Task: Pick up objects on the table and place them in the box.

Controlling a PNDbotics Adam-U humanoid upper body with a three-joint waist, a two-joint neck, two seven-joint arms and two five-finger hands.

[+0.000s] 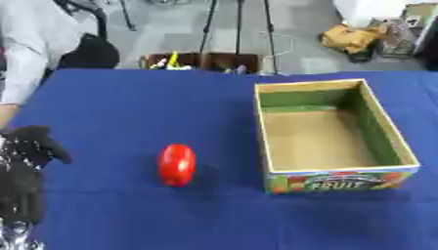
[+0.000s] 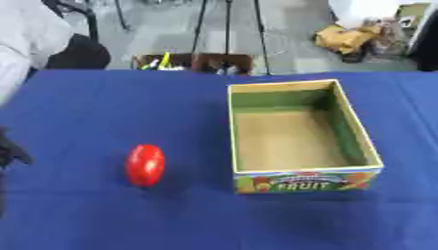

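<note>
**Red tomato lies beside open box**

A blue tabletop (image 1: 128, 107) carries an open cardboard box (image 1: 389, 129) labelled "FRUIT", standing on the right. Left of it and apart lies a red tomato (image 1: 176, 164), its long axis running toward the far edge. The left robot hand (image 1: 30, 146) shows at the left edge, fingers relaxed, holding nothing.

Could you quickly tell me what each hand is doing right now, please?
Left hand: at the left edge, holding nothing; whether open or shut cannot be told.
Right hand: not in view.
</note>
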